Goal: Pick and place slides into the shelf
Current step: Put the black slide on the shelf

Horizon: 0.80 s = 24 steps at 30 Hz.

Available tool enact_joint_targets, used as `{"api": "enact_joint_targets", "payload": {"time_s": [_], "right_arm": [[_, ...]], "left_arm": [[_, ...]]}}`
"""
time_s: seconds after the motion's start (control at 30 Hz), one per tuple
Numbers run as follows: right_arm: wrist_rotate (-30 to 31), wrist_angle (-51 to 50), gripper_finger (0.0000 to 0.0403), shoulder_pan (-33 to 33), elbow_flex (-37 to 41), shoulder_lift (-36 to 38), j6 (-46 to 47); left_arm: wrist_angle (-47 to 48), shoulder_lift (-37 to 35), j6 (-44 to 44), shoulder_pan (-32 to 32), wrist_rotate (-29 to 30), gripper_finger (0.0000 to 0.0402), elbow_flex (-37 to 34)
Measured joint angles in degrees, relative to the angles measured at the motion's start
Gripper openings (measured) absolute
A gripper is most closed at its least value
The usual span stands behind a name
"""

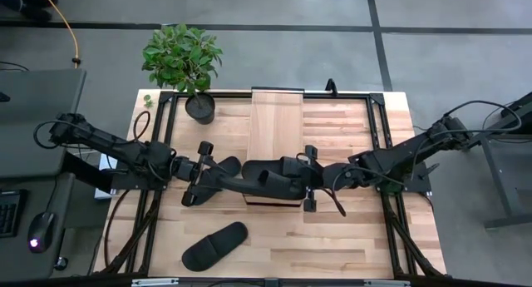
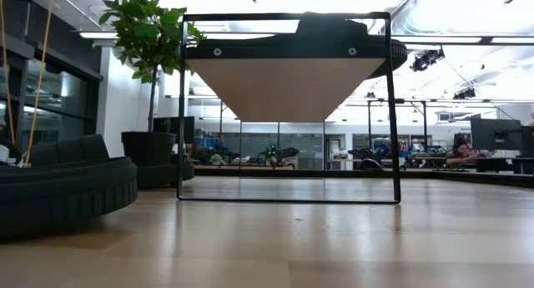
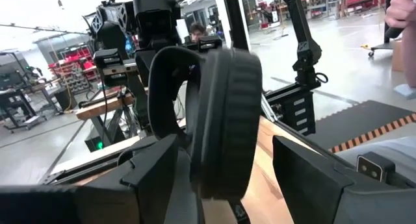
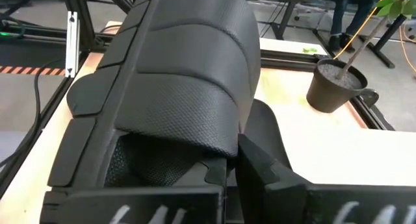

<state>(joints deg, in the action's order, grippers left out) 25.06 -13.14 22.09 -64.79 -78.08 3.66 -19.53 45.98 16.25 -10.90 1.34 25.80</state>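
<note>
My left gripper (image 1: 202,175) (image 3: 221,185) is part open around a black slide (image 1: 226,172) (image 3: 224,113), just left of the shelf's near end. The shelf (image 1: 276,121) (image 2: 288,88) is a light plank on a dark frame at mid table. My right gripper (image 1: 309,179) (image 4: 195,178) is shut on the same slide (image 1: 274,175) (image 4: 182,74), which reaches over the shelf's near end. It and a second slide on the shelf top meet there in one dark mass. A third slide (image 1: 214,245) (image 2: 67,192) lies sole down near the table's near edge. A fourth lies on the table left of the shelf. My left gripper has the same slide on edge between its two open fingers (image 3: 156,172), coming level from the table's left. The ribbed strap (image 3: 227,87) stands upright ahead of the fingers, off the tabletop. My right gripper comes level from the table's right. Its slide sits between the fingers (image 4: 263,165), with the ribbed strap (image 4: 188,49) rising just ahead of them. The slide itself hides which part the fingers are on. It is held in the air above the shelf.
A potted plant (image 1: 199,106) (image 4: 335,87) stands by the table's far left corner, left of the shelf's far end. Bare plank shows on the shelf's far half. There is open tabletop right of the shelf and along the near edge. People are in the room beyond.
</note>
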Motion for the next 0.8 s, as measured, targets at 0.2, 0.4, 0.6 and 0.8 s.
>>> {"api": "enact_joint_targets", "payload": {"time_s": [0.2, 0.4, 0.6, 0.8], "right_arm": [[-0.12, 0.82, 0.0000, -0.29, 0.00, -1.14, -0.02], [-4.26, 3.49, 0.0000, -2.93, 0.00, -3.79, -0.12], [-5.93, 4.61, 0.0000, -4.56, 0.00, -4.42, -1.07], [-5.92, 5.47, 0.0000, -4.55, 0.00, -4.42, -1.09]], "left_arm": [[-0.08, 0.00, -0.04, 0.00, 0.11, 0.0234, 0.00], [-0.12, 0.02, -0.17, -0.02, 0.63, 0.0234, 0.00], [0.18, 0.04, -0.22, -0.02, 0.66, 0.0234, 0.00], [0.73, 0.04, -0.24, 0.00, 0.63, 0.0234, 0.00]]}}
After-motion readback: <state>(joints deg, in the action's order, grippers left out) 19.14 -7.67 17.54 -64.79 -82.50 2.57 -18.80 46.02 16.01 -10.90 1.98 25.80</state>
